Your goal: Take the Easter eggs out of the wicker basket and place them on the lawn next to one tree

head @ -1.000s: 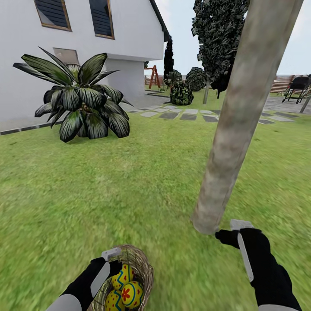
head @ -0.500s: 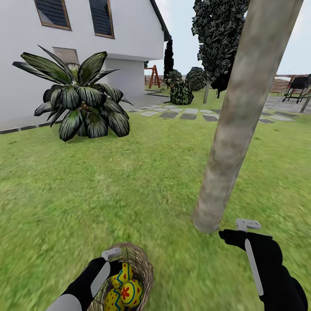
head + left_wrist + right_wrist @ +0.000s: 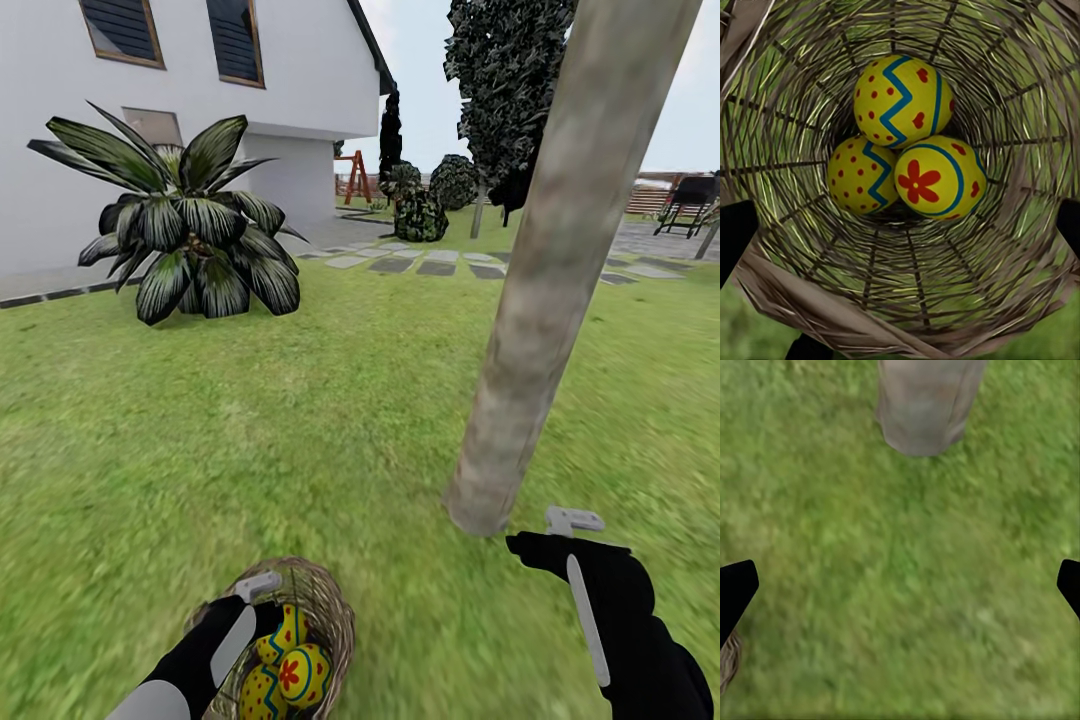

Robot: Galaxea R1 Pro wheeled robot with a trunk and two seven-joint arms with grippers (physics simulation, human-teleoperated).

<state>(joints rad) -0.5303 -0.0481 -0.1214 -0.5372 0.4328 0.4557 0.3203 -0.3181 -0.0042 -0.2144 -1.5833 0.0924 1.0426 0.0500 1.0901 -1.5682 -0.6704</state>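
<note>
One wicker basket (image 3: pixel 300 620) sits on the lawn (image 3: pixel 300 430) near the single tree (image 3: pixel 545 280), holding three Easter eggs (image 3: pixel 904 142) that touch one another. The left gripper (image 3: pixel 255 590) hovers open over the basket. The right gripper (image 3: pixel 550 535), spread wide and holding nothing, hovers just beside the trunk's base.

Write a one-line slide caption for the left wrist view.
Left wrist camera peers into the wicker basket at three yellow Easter eggs clustered on its bottom.
</note>
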